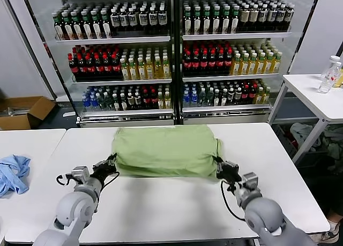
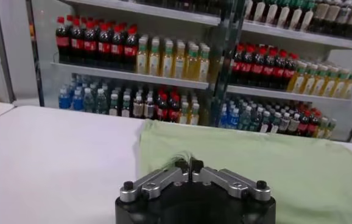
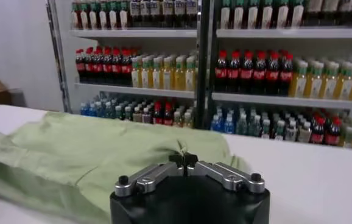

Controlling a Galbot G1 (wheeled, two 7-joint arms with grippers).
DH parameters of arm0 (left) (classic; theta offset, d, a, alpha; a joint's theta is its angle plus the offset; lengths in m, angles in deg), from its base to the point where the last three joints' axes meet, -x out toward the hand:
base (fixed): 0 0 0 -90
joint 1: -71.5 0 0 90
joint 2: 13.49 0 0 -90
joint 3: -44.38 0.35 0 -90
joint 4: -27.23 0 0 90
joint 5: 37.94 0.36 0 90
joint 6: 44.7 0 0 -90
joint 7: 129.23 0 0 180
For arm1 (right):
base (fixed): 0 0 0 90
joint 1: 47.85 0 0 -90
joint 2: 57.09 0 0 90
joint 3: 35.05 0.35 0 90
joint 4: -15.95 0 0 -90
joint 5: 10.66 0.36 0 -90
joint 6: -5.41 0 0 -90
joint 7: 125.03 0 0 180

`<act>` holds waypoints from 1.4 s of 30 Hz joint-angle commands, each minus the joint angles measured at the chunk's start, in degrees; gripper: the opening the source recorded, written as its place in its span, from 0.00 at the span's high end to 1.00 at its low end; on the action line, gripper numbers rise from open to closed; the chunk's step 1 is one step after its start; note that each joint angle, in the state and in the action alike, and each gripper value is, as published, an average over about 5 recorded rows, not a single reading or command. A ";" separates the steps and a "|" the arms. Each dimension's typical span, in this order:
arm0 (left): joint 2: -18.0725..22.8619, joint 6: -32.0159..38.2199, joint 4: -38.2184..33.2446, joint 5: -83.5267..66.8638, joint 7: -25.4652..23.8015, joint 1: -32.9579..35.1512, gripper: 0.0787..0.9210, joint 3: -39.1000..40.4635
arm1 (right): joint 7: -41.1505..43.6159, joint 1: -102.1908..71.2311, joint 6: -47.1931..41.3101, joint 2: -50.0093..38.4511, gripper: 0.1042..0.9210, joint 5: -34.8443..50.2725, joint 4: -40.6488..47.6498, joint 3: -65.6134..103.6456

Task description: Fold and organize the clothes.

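The clothes (image 1: 166, 149), a light green shirt, lie folded into a wide bundle across the middle of the white table (image 1: 171, 203). My left gripper (image 1: 110, 163) is at the bundle's left edge and shut on a pinch of green fabric, which the left wrist view shows between the closed fingertips of the left gripper (image 2: 189, 164), with the clothes (image 2: 273, 164) spread beyond. My right gripper (image 1: 220, 169) is at the right edge, also shut on fabric. In the right wrist view a small fold of the clothes (image 3: 91, 152) rises from the right gripper (image 3: 183, 159).
A light blue garment (image 1: 13, 173) lies on the neighbouring table to the left. A cardboard box (image 1: 24, 112) sits on the floor behind it. Shelves of bottled drinks (image 1: 171, 58) stand behind the table. A side table (image 1: 316, 96) with a bottle (image 1: 328, 74) is at the right.
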 commanded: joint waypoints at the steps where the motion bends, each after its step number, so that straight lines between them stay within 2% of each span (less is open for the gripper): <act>1: 1.45 -0.86 4.95 6.37 -0.44 -4.20 0.98 2.00 | 1.11 6.82 -3.25 0.85 0.92 -2.26 4.13 -2.86; 6: 2.15 -1.09 -2.85 8.93 0.64 2.31 0.84 -1.90 | 1.15 -4.14 -4.21 0.56 0.75 1.74 -7.41 6.69; 9: 2.58 -0.96 -4.02 10.12 1.60 5.93 0.73 -3.33 | -0.30 -10.31 -5.33 0.75 0.64 3.14 -10.86 12.24; 12: 2.81 -1.53 -0.03 10.28 1.95 6.35 0.63 -3.30 | -1.67 -13.07 -7.60 1.69 0.54 3.58 -9.40 15.12; 17: 2.85 -3.01 7.84 9.48 1.40 2.34 0.47 -1.28 | -3.96 -10.53 -12.43 4.47 0.36 3.47 -1.71 12.58; 20: 2.90 -3.79 9.81 9.50 1.36 0.52 0.36 0.13 | -4.44 -7.88 -13.55 5.85 0.25 4.31 2.49 10.01; 23: 2.77 -4.25 10.22 9.42 1.27 0.19 0.27 0.96 | -4.12 -6.67 -13.78 6.55 0.18 6.03 4.34 8.17; 26: 2.72 -4.41 10.15 9.35 1.05 0.51 0.28 1.23 | -3.72 -6.21 -13.77 6.86 0.24 6.94 4.89 6.87; 35: 2.97 -5.35 8.85 5.61 -0.45 1.50 0.58 0.98 | -1.18 -5.18 -12.81 5.58 0.55 7.88 5.59 4.04; 42: 2.05 -5.90 0.18 2.95 -1.03 7.35 0.83 -0.97 | 0.19 -12.40 -10.47 1.09 0.81 7.44 -1.91 6.79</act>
